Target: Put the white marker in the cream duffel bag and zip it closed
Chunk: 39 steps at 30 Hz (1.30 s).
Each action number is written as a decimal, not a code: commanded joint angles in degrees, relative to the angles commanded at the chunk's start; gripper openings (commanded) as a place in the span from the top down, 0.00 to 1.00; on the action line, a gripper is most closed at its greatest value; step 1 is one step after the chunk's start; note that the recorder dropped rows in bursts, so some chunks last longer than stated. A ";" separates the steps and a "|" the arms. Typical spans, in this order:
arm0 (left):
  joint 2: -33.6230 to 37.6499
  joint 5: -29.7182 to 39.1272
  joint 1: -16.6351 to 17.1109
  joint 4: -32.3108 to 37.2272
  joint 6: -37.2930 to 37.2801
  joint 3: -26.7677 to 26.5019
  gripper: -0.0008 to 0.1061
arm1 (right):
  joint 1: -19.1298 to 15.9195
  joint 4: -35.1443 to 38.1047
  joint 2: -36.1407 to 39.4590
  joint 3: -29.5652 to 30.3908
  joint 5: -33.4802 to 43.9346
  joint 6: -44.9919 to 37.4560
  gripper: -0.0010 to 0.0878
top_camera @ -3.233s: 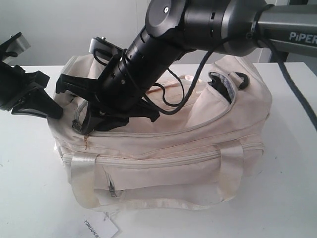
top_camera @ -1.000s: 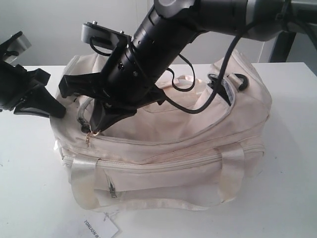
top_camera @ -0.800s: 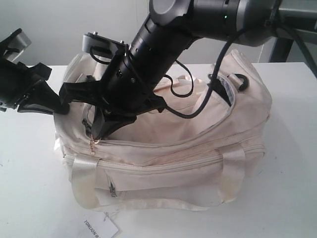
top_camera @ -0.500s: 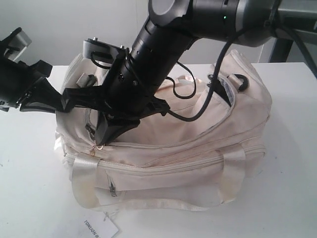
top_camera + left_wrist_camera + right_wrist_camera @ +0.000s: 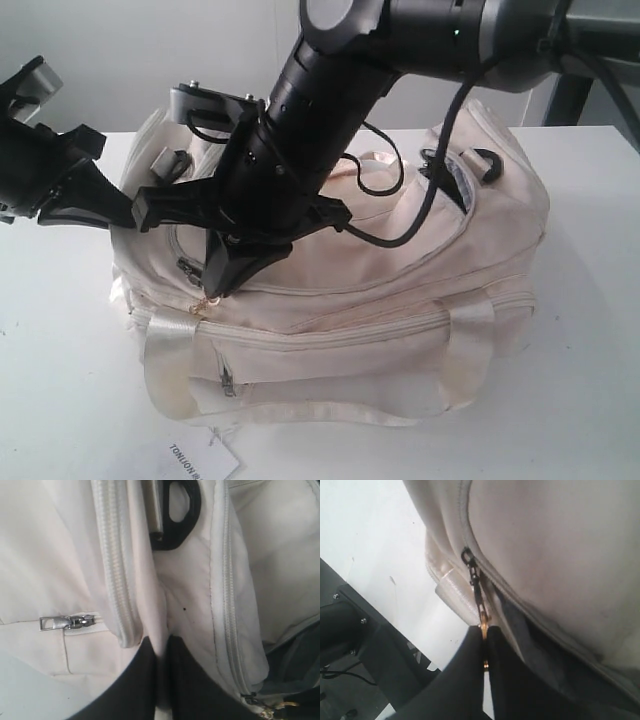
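Note:
The cream duffel bag (image 5: 400, 270) lies on the white table (image 5: 60, 380), its curved top zip still open along most of its length. My right gripper (image 5: 212, 292) reaches across to the bag's left end. It is shut on the gold zip pull (image 5: 483, 628), which hangs on a short chain from the dark slider (image 5: 468, 559). At the same end, my left gripper (image 5: 125, 215) is shut on a fold of the bag's cream fabric (image 5: 161, 630). The white marker is out of view.
A white paper tag (image 5: 205, 462) lies on the table in front of the bag. A shiny strap handle (image 5: 170, 360) loops over the front. The side pocket's silver zip pull (image 5: 62, 623) and a black plastic ring (image 5: 184, 515) sit near the left gripper.
The right gripper has pulled the zip pull a short way along the bag's left end. The left gripper stayed in place, up against the bag, and holds its fabric.

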 joint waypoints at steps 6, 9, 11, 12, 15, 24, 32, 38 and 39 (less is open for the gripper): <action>0.00 -0.78 0.00 2.74 0.13 0.00 0.99 | 0.00 -3.06 -1.77 0.00 0.00 0.00 0.99; 0.00 -1.51 0.00 3.74 -0.09 0.00 0.99 | 0.00 -4.28 -2.95 0.00 0.00 0.00 0.99; 0.00 -1.83 0.00 4.08 -0.09 0.00 0.99 | 0.00 -5.34 -3.39 0.00 0.00 0.76 0.99; 0.00 -2.00 0.00 4.78 -0.21 0.00 0.99 | 0.00 -5.91 -3.61 0.00 0.00 1.13 0.99; 0.00 -2.10 0.00 6.77 -1.96 0.00 0.99 | 0.00 -6.72 -3.73 0.00 0.00 1.26 0.99; 0.00 -2.81 0.00 11.02 -5.32 0.00 0.99 | -0.10 -11.89 -5.17 2.00 0.00 1.56 0.99; 0.00 -3.07 0.00 11.93 -6.18 0.00 0.99 | -2.47 -16.11 -9.15 4.66 0.00 4.37 0.99; 0.00 -3.07 0.00 12.33 -6.41 0.00 0.99 | -5.35 -16.89 -11.20 4.66 0.00 4.52 0.99; 0.00 -3.07 0.00 12.46 -6.41 0.00 0.99 | -6.27 -17.16 -11.20 4.66 0.00 4.52 0.99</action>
